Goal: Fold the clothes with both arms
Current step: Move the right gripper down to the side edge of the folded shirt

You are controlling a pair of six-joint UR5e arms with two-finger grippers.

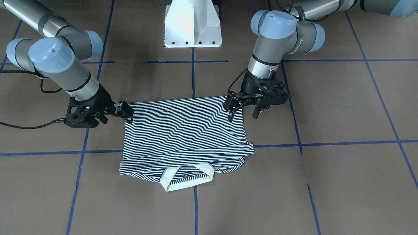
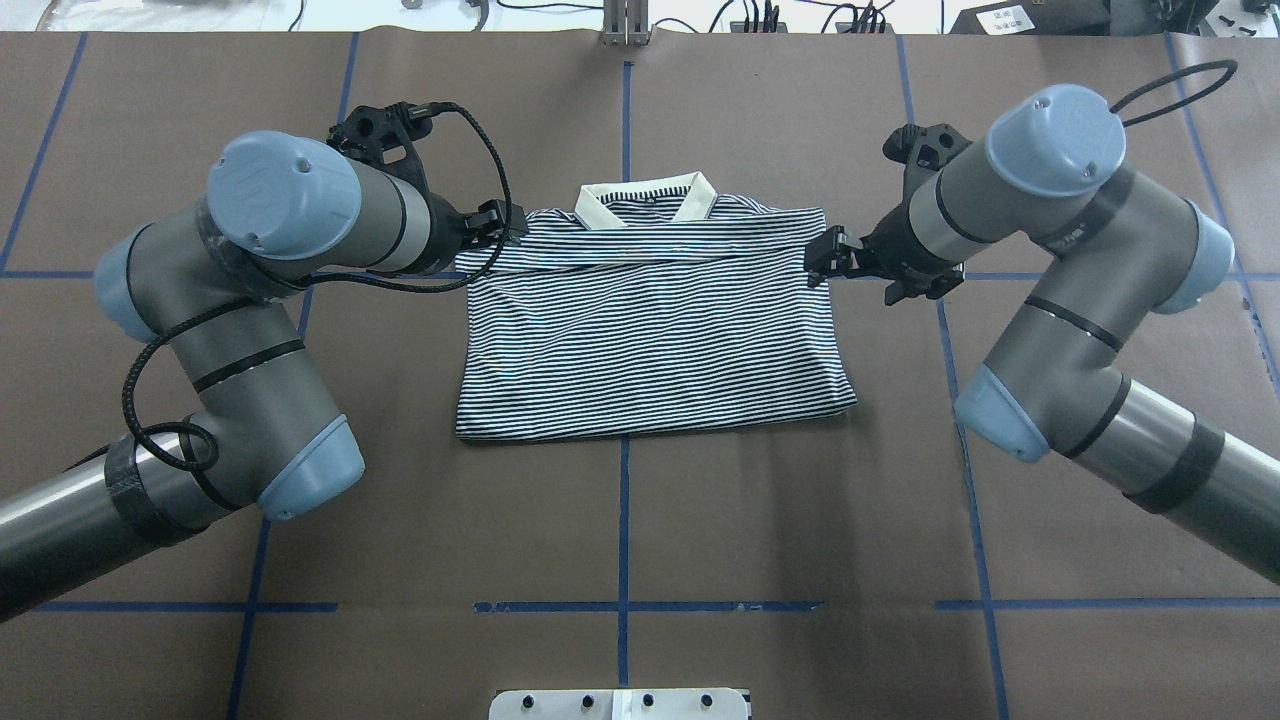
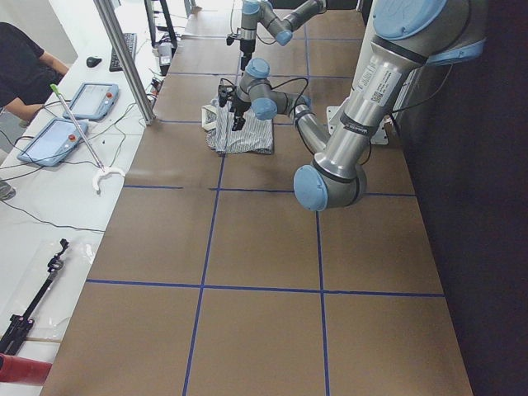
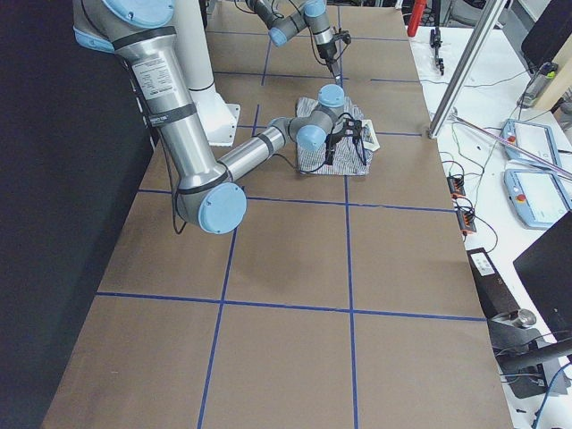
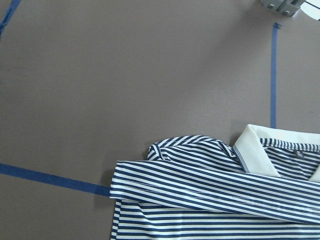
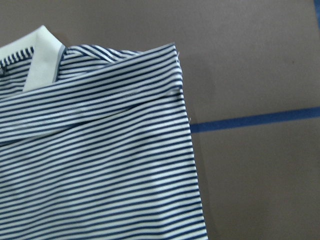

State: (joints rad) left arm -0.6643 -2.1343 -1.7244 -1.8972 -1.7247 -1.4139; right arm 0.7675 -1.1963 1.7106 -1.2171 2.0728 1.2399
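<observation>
Brown table [image 2: 700,520] carries the folded shirt [image 2: 650,340], collar toward its far edge; I see left pincer [image 1: 243,111] and right pincer [image 1: 126,112] both released at its sides.

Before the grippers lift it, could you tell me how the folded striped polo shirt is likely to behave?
Probably floppy: the striped polo shirt lies in soft wrinkled layers, so unsupported parts would likely sag. The fold may slip open, as layers lie loose.
</observation>
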